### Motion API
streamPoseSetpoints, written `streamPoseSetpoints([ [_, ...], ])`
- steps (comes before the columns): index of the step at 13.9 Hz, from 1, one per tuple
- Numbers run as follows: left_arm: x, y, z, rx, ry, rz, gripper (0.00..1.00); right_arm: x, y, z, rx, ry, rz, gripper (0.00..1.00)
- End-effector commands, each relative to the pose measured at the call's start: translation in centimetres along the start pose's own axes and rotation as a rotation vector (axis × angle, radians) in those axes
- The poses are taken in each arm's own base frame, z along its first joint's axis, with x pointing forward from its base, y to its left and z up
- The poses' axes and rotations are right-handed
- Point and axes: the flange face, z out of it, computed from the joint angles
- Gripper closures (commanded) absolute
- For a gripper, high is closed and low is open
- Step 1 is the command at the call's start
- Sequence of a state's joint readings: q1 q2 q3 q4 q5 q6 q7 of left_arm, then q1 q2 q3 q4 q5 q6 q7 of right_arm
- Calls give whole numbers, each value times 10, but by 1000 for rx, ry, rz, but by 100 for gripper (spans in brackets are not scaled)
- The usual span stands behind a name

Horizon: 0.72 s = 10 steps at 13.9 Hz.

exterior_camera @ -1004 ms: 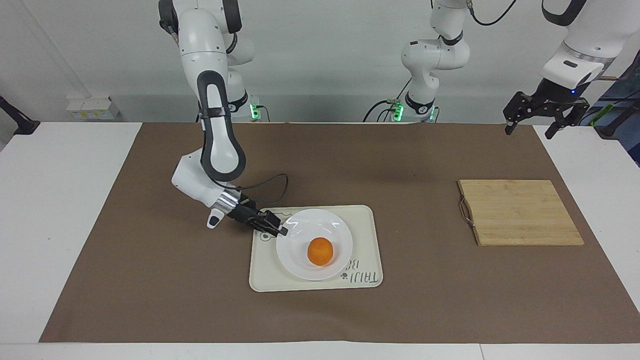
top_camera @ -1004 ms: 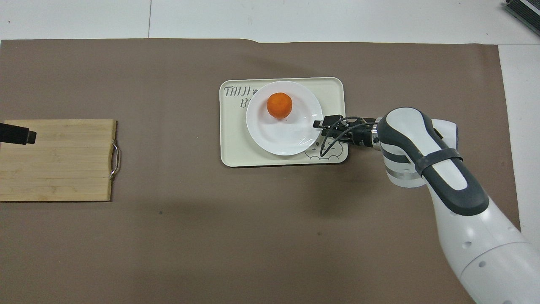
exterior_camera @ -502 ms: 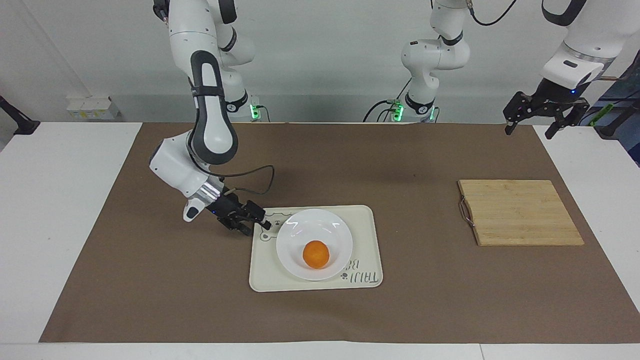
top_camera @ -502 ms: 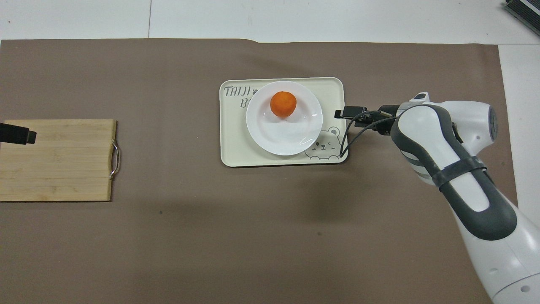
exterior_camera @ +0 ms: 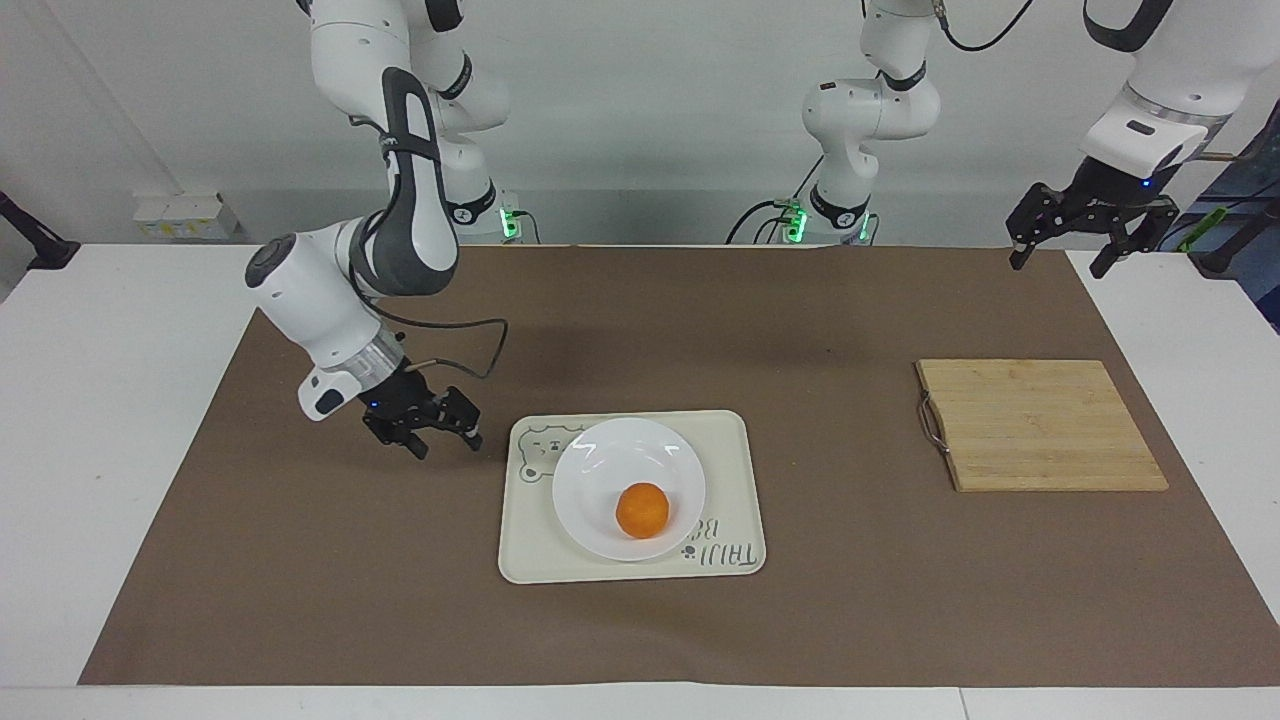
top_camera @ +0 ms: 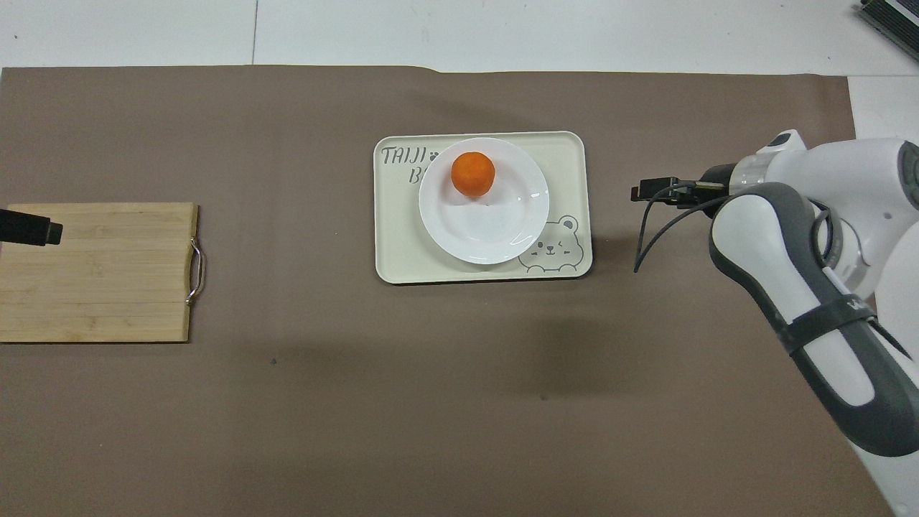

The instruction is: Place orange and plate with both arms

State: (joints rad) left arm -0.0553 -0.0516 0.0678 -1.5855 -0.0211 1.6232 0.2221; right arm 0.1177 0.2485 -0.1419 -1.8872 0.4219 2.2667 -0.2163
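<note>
The orange [exterior_camera: 641, 510] lies in the white plate [exterior_camera: 600, 455], which rests on the cream bear tray [exterior_camera: 735, 440]. In the overhead view the orange [top_camera: 473, 174] sits on the part of the plate [top_camera: 495, 233] farther from the robots. My right gripper [exterior_camera: 443, 445] is open and empty, low over the brown mat beside the tray, toward the right arm's end; it also shows in the overhead view [top_camera: 647, 192]. My left gripper [exterior_camera: 1060, 262] is open and empty, raised at the left arm's end of the table, and waits there.
A wooden cutting board [exterior_camera: 1040, 425] with a metal handle lies toward the left arm's end; the left gripper's tip [top_camera: 32, 230] shows over it in the overhead view. A brown mat [exterior_camera: 640, 630] covers the table.
My right gripper has let go of the plate's rim and drawn back off the tray toward the right arm's end. The orange rolled slightly in the plate. The left arm has not moved.
</note>
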Motion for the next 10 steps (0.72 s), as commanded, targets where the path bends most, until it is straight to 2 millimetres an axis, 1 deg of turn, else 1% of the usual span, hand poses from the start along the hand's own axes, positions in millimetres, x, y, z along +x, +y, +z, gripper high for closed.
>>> streamPoseSetpoints([
  [1,1,-3,-6,12,2,4,0,-9,29,-50,-124,-53,-53,0],
  [2,1,-2,-6,12,2,4,0,-13,37,-68,-176,-81,-77,0],
  [3,1,-2,-6,12,2,4,0,-16,47,-91,-235,-112,-91,0],
  [4,1,-2,-6,14,1,4,0,-20,53,-113,-279,-151,-86,0],
  [5,1,-2,-6,12,2,4,0,-23,54,-135,-313,-173,-54,0],
  [7,1,-2,-6,14,3,4,0,-31,44,-174,-347,-182,-4,0],
  [8,2,-2,-6,13,3,4,0,-38,34,-192,-343,-176,-8,0],
  [10,1,-2,-6,13,3,4,0,-46,19,-223,-338,-172,-17,0],
])
